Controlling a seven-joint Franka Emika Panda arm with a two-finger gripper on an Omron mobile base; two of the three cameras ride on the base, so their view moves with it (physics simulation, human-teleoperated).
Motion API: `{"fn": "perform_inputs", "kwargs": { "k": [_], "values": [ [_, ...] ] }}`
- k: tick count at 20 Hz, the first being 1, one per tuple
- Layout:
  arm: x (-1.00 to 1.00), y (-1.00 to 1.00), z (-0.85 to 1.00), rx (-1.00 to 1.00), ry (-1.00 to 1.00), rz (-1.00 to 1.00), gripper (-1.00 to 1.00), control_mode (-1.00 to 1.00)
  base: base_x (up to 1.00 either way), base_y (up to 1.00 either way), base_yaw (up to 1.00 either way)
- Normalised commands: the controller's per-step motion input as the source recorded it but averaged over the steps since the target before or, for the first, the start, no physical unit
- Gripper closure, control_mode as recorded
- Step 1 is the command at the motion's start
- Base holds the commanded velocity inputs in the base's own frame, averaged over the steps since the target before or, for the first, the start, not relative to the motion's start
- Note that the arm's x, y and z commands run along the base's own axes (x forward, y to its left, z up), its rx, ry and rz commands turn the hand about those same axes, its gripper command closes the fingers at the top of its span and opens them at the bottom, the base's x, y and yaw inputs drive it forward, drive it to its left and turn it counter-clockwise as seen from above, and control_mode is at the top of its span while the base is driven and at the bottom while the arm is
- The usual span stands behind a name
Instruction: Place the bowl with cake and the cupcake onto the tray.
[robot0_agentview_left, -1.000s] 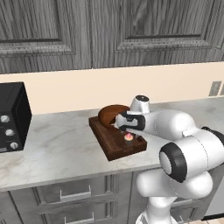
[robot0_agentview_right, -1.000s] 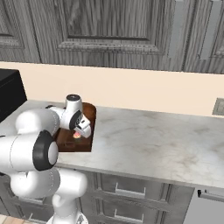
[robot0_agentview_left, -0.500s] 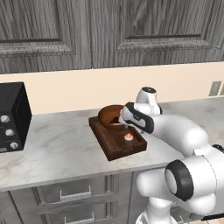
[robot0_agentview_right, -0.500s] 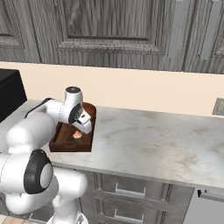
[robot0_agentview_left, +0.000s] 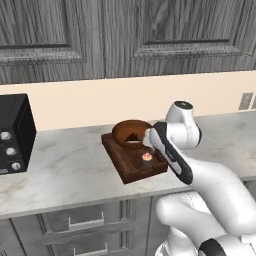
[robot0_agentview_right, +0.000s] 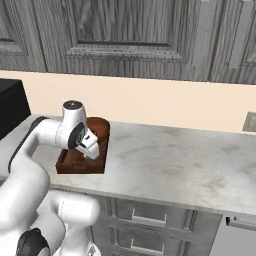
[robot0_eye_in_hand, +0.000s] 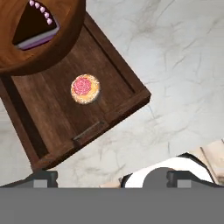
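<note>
Pale marbled bench (robot0_agentview_left: 65, 170), grey wood cabinets (robot0_agentview_left: 125, 35) above. One tray (robot0_eye_in_hand: 65, 127) carrying one bowl (robot0_eye_in_hand: 26, 61), one cupcake (robot0_eye_in_hand: 85, 89). My claw (robot0_eye_in_hand: 111, 177) open, empty.

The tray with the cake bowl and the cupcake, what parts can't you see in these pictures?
- Right base view: the arm covers the middle of the tray, and the cupcake lies behind it.
- Hand view: the bowl with cake is cut off by the top and left edges.
- Left base view: the wrist hides the tray's right edge and the gripper's fingers.
- Left base view: the cupcake is too small for detail.
</note>
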Motion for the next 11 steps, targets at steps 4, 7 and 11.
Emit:
{"fn": "perform_inputs", "kwargs": {
  "k": [4, 7, 11],
  "values": [
    [-0.78, 0.00, 0.31, -0.02, -0.02, 0.01, -1.00, -1.00, 0.00, 0.00, 0.00],
    [-0.68, 0.00, 0.28, -0.03, 0.00, 0.00, -1.00, -1.00, 0.00, 0.00, 0.00],
    [-0.57, 0.00, 0.30, -0.03, -0.01, 0.00, -1.00, -1.00, 0.00, 0.00, 0.00]
  ]
}}
